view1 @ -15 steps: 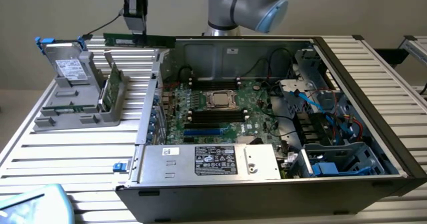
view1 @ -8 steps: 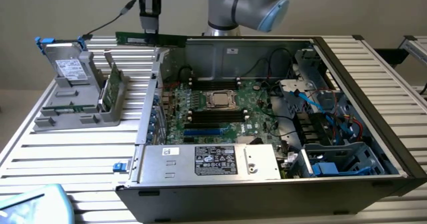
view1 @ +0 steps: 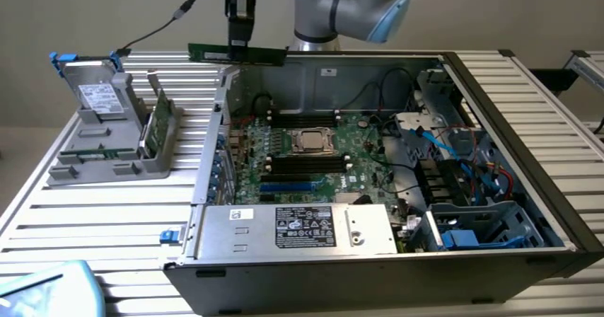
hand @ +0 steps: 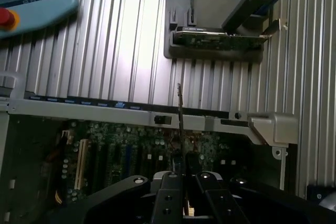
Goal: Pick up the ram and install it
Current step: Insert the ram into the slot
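Note:
The ram (view1: 212, 52), a long narrow green stick, hangs level in the air above the back left corner of the open computer case (view1: 528, 189). My gripper (view1: 237, 45) comes down from above and is shut on the stick near its middle. In the wrist view the ram (hand: 179, 114) shows edge-on as a thin line running out from between the black fingers (hand: 170, 195), over the case wall and the motherboard (hand: 115, 150). Black memory slots (view1: 304, 119) lie on the motherboard (view1: 358, 154) beside the processor (view1: 310, 142).
At the exterior view's left a grey holder (view1: 95, 168) carries a silver hard drive (view1: 99, 98) with blue tabs and a broader green card (view1: 154, 122). A power supply (view1: 302, 228) fills the case front. A teach pendant (view1: 42, 292) lies at the table's near left corner.

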{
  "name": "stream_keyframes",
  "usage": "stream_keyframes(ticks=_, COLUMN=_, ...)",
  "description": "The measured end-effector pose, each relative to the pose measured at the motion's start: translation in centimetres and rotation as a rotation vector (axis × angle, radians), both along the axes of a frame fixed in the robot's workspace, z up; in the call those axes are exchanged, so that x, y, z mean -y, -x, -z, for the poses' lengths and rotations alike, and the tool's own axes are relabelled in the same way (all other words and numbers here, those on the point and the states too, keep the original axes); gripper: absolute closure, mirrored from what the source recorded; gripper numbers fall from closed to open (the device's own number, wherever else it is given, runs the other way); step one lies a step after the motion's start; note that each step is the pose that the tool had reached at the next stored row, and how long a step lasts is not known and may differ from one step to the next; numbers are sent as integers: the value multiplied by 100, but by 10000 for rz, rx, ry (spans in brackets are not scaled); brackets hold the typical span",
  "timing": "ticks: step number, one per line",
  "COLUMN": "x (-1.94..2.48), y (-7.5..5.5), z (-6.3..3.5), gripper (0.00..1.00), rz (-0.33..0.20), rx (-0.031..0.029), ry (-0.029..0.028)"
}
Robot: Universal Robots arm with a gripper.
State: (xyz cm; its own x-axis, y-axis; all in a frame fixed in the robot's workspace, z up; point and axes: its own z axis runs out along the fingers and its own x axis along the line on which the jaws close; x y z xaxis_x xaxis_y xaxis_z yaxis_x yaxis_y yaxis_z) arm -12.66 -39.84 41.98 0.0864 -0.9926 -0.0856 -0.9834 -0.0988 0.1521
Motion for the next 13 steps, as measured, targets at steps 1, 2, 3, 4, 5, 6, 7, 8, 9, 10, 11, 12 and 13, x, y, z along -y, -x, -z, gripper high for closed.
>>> stream_keyframes(ticks=1, x=0, y=-30, z=-1, gripper=86, rz=0, rx=4, ry=-12)
stream_keyframes(ticks=2, x=0, y=-54, z=-3, gripper=86, rz=1, rx=13, ry=-24)
stream_keyframes(ticks=3, x=0, y=-73, z=-3, gripper=86, rz=1, rx=27, ry=-38)
stream_keyframes(ticks=4, x=0, y=-91, z=-3, gripper=86, rz=1, rx=50, ry=-52)
stream_keyframes(ticks=5, x=0, y=-107, z=-3, gripper=86, rz=1, rx=83, ry=-67)
stream_keyframes(ticks=6, x=0, y=-120, z=-3, gripper=86, rz=2, rx=128, ry=-84)
stream_keyframes(ticks=7, x=0, y=-132, z=-3, gripper=86, rz=2, rx=179, ry=-104)
stream_keyframes(ticks=8, x=0, y=-143, z=-4, gripper=86, rz=4, rx=239, ry=-121)
stream_keyframes(ticks=9, x=0, y=-149, z=-7, gripper=86, rz=9, rx=312, ry=-129)
stream_keyframes(ticks=10, x=0, y=-154, z=-9, gripper=86, rz=17, rx=388, ry=-131)
stream_keyframes(ticks=11, x=0, y=-157, z=-11, gripper=86, rz=30, rx=466, ry=-131)
stream_keyframes(ticks=12, x=0, y=-160, z=-13, gripper=86, rz=45, rx=548, ry=-130)
stream_keyframes(ticks=13, x=0, y=-161, z=-14, gripper=86, rz=64, rx=637, ry=-130)
